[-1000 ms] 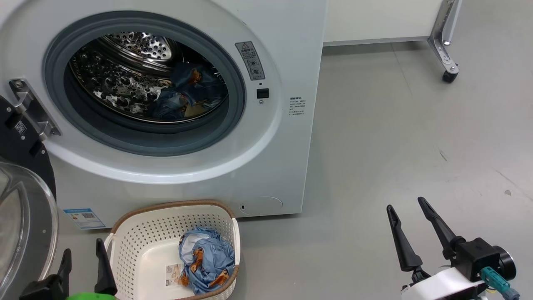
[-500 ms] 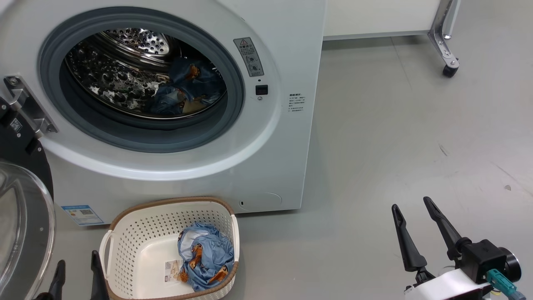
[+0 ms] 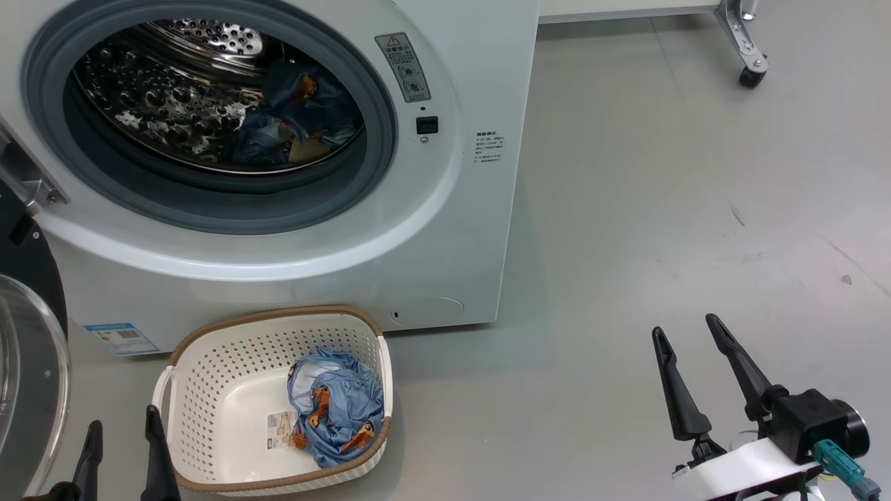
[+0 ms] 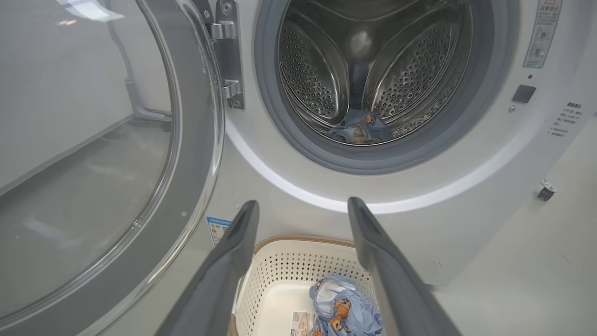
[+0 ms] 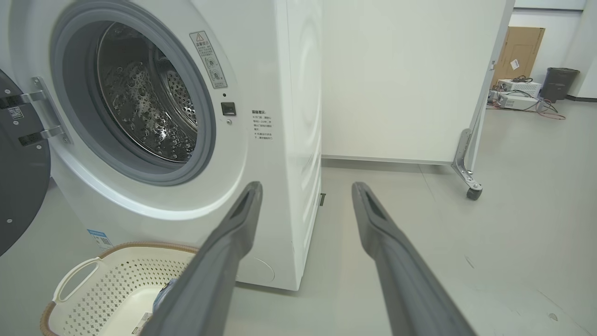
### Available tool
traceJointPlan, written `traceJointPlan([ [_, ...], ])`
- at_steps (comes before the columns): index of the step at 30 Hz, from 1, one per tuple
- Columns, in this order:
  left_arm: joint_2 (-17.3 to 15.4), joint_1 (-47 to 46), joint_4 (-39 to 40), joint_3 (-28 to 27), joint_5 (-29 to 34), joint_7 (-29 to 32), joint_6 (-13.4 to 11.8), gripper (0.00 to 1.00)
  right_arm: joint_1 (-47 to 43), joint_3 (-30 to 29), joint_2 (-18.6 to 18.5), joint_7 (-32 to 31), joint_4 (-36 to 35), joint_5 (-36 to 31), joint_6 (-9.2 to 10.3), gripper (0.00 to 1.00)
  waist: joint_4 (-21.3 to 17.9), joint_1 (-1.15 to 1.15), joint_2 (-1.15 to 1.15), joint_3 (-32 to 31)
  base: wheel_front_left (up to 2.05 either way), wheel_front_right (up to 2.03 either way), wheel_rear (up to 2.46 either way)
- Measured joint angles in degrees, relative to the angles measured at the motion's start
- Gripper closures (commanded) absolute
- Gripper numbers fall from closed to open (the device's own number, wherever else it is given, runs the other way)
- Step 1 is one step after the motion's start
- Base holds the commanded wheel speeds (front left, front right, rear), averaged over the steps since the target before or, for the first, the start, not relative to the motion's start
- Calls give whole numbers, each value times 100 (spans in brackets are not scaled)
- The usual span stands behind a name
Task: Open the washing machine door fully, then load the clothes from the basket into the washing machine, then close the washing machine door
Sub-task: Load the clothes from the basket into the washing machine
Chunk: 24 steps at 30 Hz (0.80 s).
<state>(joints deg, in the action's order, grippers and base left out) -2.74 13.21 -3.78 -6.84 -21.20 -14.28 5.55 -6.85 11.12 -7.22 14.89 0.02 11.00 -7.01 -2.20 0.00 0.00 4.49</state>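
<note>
well, head view first: the left claw (image 3: 122, 419) stands wide and empty at the lower left, just beside the basket (image 3: 278, 314). the right claw (image 3: 683, 324), equally wide and empty, sits at the lower right, well apart from it. a crumpled blue garment (image 3: 337, 407) lies in the basket's right half, lower middle; a second garment (image 3: 292, 118) is in the drum (image 3: 174, 104), upper left. a shallow pinch might catch one fold, so the rest drags on the brown rim or tips the light basket.

left wrist view: the left claw (image 4: 303, 201) points past the basket's far rim. the blue garment (image 4: 343, 308) sits at the bottom edge, soft, white lining showing. the open door (image 4: 205, 154), at left, could get knocked on the way up.

right wrist view: the right claw (image 5: 306, 184) gapes over the floor (image 5: 513, 233) beside the washer (image 5: 289, 116).
</note>
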Motion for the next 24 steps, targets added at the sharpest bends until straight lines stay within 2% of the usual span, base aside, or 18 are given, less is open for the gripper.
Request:
traceJointPlan([
  [4, 0, -1, -53, 91, 1, 0, 52, 0, 92, 2, 12, 0, -34, -1, 0, 0, -43, 0, 0, 106, 0, 0, 0],
  [13, -20, -161, -879, 349, 57, 1, 105, 0, 338, 138, 70, 0, -86, -11, 0, 0, -243, 0, 0, 427, 0, 0, 0],
  [18, -237, -586, -1380, 347, -14, 1, 125, 0, 474, 214, 104, 0, -121, -27, 0, 0, -391, 0, 0, 636, 0, 0, 0],
  [24, -216, -1018, -1254, 514, -108, 266, 131, 0, 640, 268, 164, 0, -153, -47, 0, 0, -597, 0, 0, 925, 0, 0, 0],
])
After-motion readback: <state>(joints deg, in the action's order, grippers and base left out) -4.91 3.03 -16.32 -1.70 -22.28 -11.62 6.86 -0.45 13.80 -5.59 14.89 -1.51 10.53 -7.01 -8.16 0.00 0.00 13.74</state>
